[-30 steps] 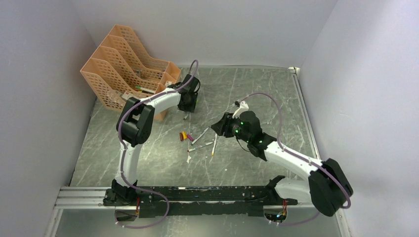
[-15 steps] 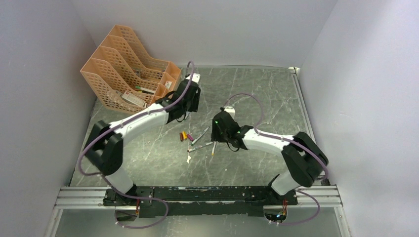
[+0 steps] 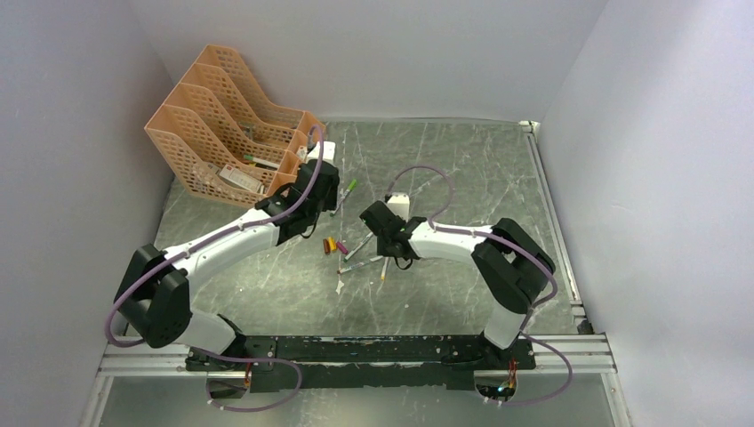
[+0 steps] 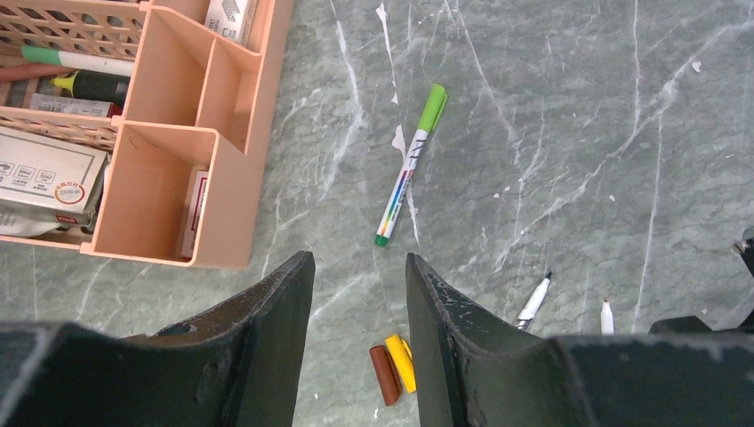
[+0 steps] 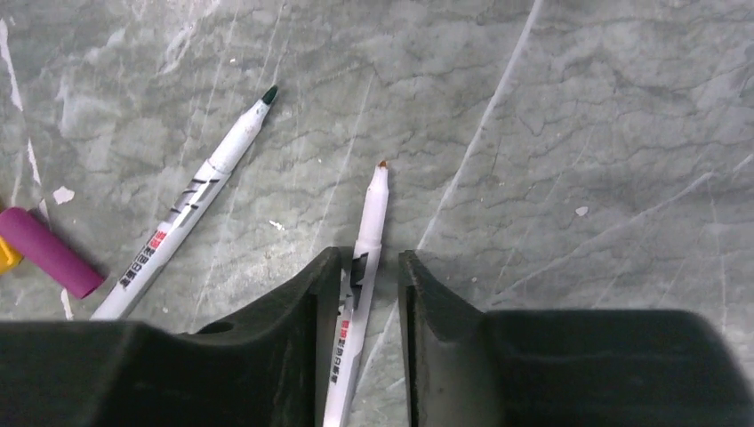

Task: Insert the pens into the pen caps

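Grey-green marbled table (image 3: 462,160) — white-scuffed, pale-walled, peach organiser (image 3: 213,116) in its far-left corner; left gripper (image 4: 357,262) gapes empty, right gripper (image 5: 371,258) straddles an orange-tipped pen (image 5: 375,200) — seemingly unclamped.

Desk (image 4: 578,133): grey-green marbled stone look, smooth, low sheen, with white scuffs, as far as I can see.
Organiser (image 4: 169,178): peach plastic, matt.
Pens (image 5: 187,200): white plastic barrels, smooth, slightly glossy, printed.
Pen caps (image 5: 49,253): coloured plastic, satin.
Left gripper (image 4: 357,267), right gripper (image 5: 369,258): I note black matt plastic; the left one's edges are flecked pale.
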Available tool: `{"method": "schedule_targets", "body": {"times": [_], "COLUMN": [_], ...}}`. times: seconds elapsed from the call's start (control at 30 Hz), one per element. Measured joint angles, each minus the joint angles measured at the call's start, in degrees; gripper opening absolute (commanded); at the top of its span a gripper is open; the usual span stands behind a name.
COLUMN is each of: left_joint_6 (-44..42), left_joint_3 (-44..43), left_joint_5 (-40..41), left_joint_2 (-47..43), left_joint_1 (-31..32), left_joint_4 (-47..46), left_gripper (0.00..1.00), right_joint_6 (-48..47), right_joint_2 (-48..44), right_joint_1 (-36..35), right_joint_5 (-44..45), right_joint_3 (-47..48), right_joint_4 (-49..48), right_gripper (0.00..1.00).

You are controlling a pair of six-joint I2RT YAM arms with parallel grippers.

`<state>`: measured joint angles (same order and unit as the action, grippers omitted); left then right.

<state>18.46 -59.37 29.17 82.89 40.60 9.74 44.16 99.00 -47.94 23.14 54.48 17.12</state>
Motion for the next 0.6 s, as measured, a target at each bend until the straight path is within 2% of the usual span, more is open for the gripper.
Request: {"method": "schedule_targets", "body": {"times": [0.1, 0.17, 0.4, 0.47, 0.5, 0.6], "left_joint_6": [-0.02, -0.02, -0.9, -1.11, -1.09, 0.48], "left_joint_3": [0.37, 0.52, 1.03, 0.74, 0.61, 0.7], "left_joint_5": [0.13, 0.11, -2.69, -6.23, -9.14, -21.0], "left_joint_2": [-0.61, -0.74, -1.09, -1.09, -1.09, -1.09], "left_joint_1": [0.0, 0.0, 0.0, 0.0, -0.04, -1.16], "left_joint_4": [-0.5, -0.85, -1.53, -1.33, -1.57, -4.66], "left_gripper": [0.52, 0.52, 0.52, 0.39, 0.37, 0.42], "right_joint_6": [0.74, 1.29, 2.8, 2.91, 2.89, 1.57], "right_joint_2": [1.53, 2.36, 1.75, -0.76, -2.51, -12.17], "right_joint_1": [-0.09, -0.11, -0.17, -0.17, -0.2, -0.17], "right_joint_5": [1.4, 1.97, 3.02, 3.74, 4.02, 4.72], "right_joint_3": [1.79, 2.75, 2.78, 1.92, 1.4, -2.12], "right_joint_4": [1.38, 1.64, 1.84, 1.92, 1.95, -0.7], "right_gripper": [0.06, 0.01, 0.0, 0.0, 0.0, 0.0]}}
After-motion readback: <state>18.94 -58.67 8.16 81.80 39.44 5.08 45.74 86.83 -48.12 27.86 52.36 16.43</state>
